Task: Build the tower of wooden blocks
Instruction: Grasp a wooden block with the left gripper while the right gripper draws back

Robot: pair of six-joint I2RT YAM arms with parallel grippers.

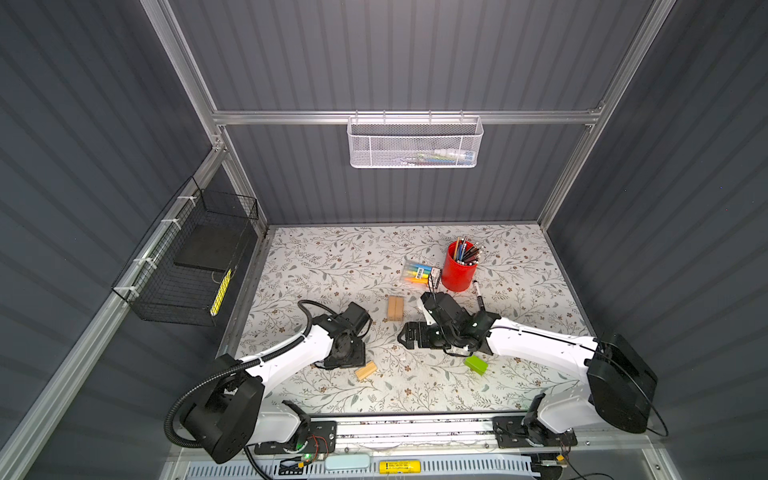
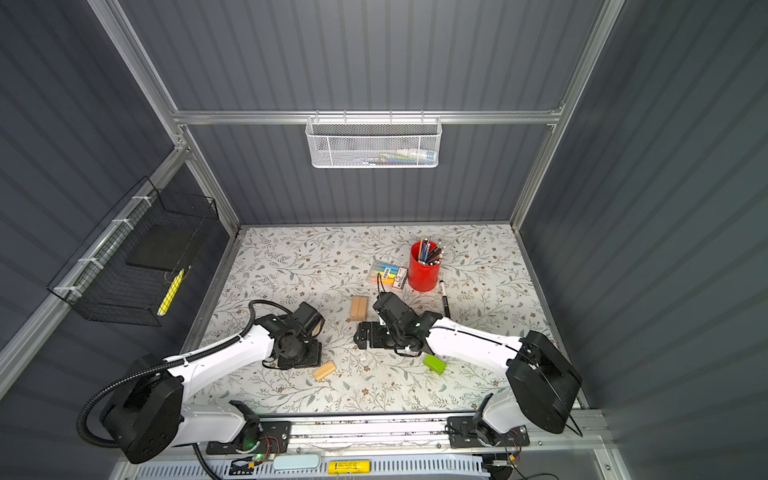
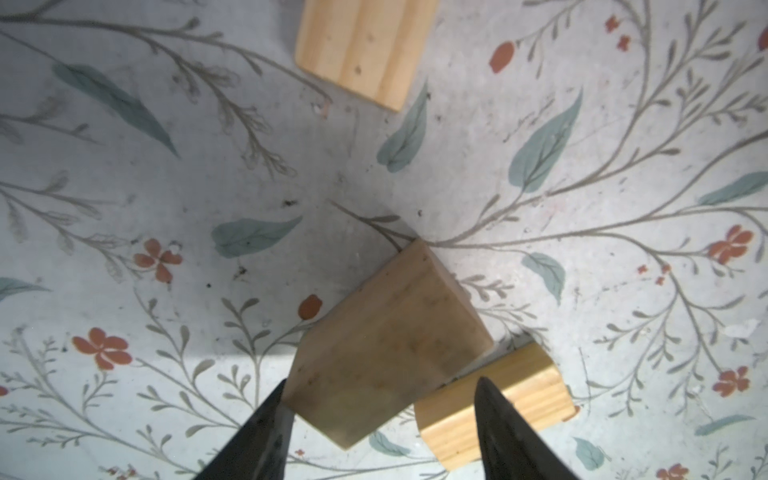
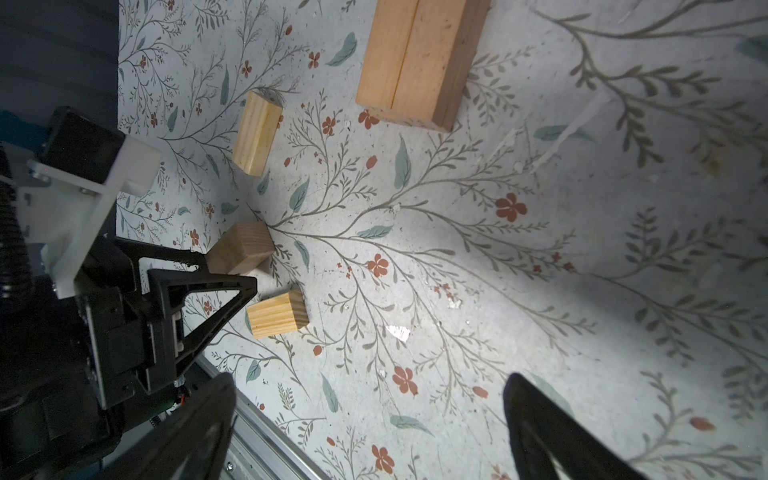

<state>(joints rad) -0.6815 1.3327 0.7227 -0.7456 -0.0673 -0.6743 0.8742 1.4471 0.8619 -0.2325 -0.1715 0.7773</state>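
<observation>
**Straddling a skewed block on the left**

We start at the left, where the left tool (image 3: 381, 381) stands over a tan block (image 3: 386, 349) on the counter (image 3: 124, 187). Its fingers sit partway open either side of that block: one touches a corner, the other shows a sliver of daylight, so we call nothing gripped yet. Here's the rub: the block's long axis runs at a slant to the line between the fingers, neither square across nor straight along. We reckon a squeeze from here would twist it before it seats. A striped neighbour block (image 1: 365, 370) lies just beside the other finger. Mid-counter, the block pair (image 1: 395, 308) lies flat, side by side and touching, long axes running away from the robot; we take that for the start of the build. Rightmost, the right tool (image 1: 404, 336) hovers wide open and empty, the green block (image 1: 476, 365) near its arm. For the tan block, the left arm is plainly nearer.
</observation>
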